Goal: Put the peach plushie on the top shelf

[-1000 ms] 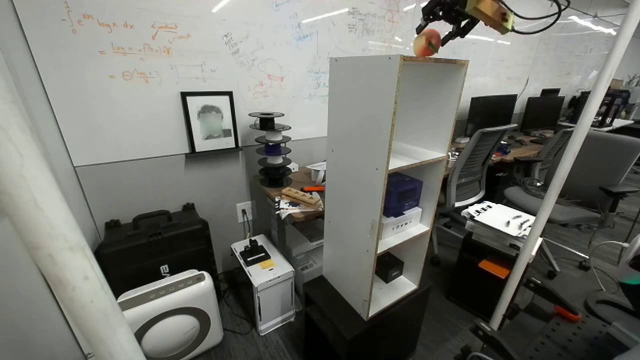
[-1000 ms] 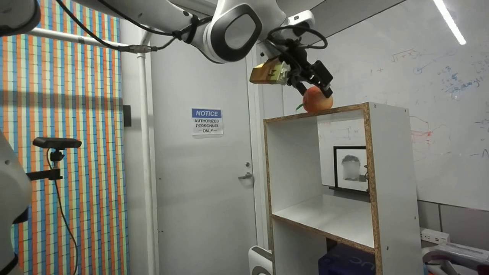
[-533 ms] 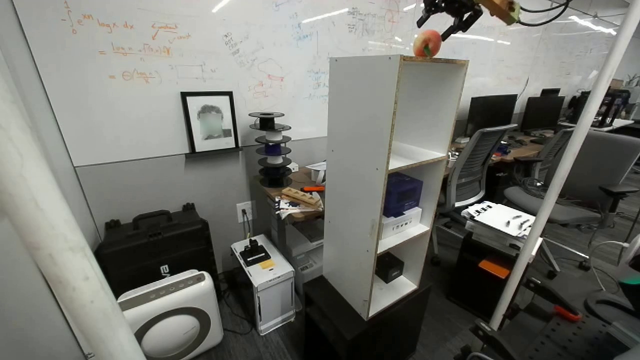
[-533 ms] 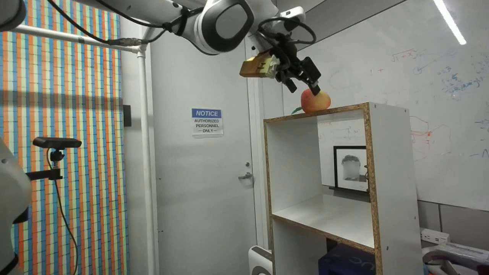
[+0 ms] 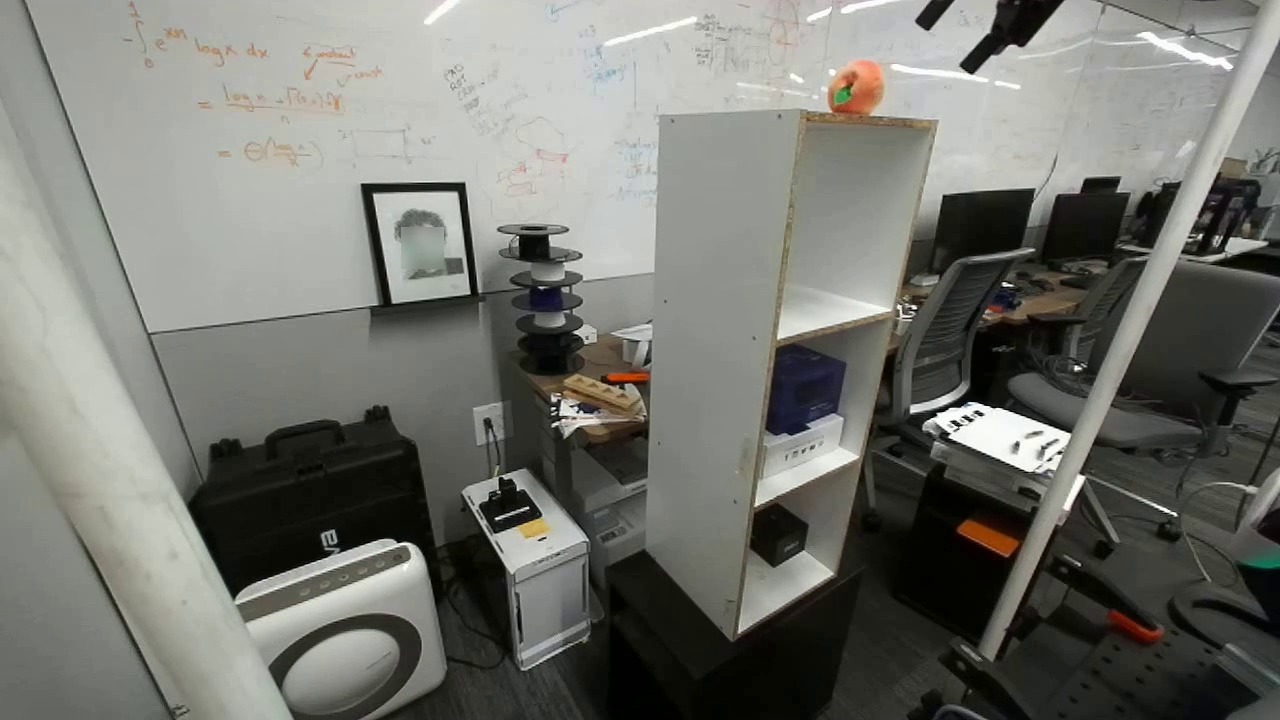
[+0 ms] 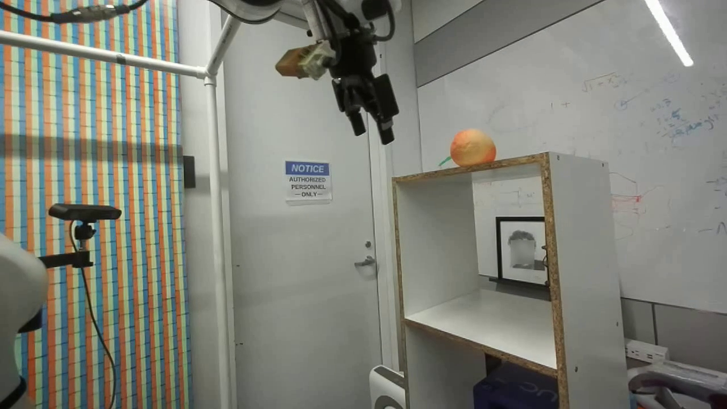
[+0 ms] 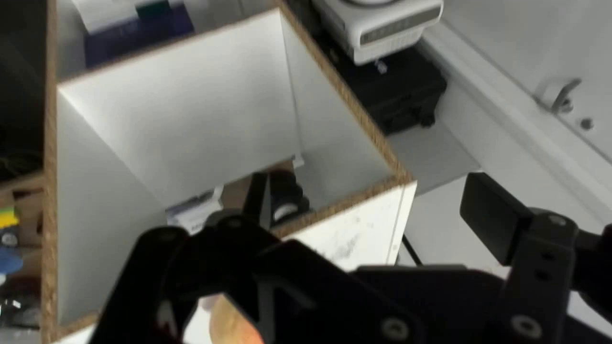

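The peach plushie (image 5: 857, 88), round and orange-pink with a green leaf, rests on the top shelf (image 5: 900, 122) near its front edge. It also shows in an exterior view (image 6: 473, 147) on the top board (image 6: 511, 163). In the wrist view, part of the plushie (image 7: 232, 327) shows at the bottom, partly hidden behind a finger, with the white top board (image 7: 354, 229) beside it. My black gripper (image 6: 373, 135) is off to the side of the plushie, apart from it and from the unit. Its fingers are spread and empty, also in the wrist view (image 7: 368, 196).
Lower compartments hold a dark blue box (image 5: 806, 388) on a white box (image 5: 802, 446), and a small black box (image 5: 778, 534). A white pole (image 5: 1130, 320) stands in front. A white pipe frame (image 6: 102, 55) and a door (image 6: 301, 255) are near the arm. A whiteboard (image 6: 653, 187) stands behind.
The gripper let go of the plushie and moved back and away from the shelf. The plushie stays on the top board, having rolled slightly so its leaf shows differently.
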You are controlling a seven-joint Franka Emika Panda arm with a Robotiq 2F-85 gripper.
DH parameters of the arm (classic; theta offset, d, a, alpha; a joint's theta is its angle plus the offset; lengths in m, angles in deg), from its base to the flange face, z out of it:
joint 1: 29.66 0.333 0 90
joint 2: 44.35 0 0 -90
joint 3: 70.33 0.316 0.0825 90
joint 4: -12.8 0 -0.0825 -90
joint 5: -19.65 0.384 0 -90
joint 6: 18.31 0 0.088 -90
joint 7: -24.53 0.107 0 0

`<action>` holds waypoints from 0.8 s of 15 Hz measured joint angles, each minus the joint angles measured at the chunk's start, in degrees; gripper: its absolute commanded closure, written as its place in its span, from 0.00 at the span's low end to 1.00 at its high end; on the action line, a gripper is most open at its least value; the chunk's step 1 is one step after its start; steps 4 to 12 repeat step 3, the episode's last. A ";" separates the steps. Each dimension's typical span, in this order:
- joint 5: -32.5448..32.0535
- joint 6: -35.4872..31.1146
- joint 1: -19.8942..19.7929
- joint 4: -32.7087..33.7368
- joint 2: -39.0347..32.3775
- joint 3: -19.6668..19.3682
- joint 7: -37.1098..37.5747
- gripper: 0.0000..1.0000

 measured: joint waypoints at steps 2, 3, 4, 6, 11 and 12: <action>-3.26 10.29 -1.75 -1.88 3.32 -1.17 0.00 0.00; -5.43 14.56 -3.22 -2.87 4.39 -1.51 -0.02 0.00; -5.43 14.56 -3.22 -2.87 4.39 -1.51 -0.02 0.00; -5.43 14.56 -3.22 -2.87 4.39 -1.51 -0.02 0.00; -5.43 14.56 -3.22 -2.87 4.39 -1.51 -0.02 0.00; -5.43 14.56 -3.22 -2.87 4.39 -1.51 -0.02 0.00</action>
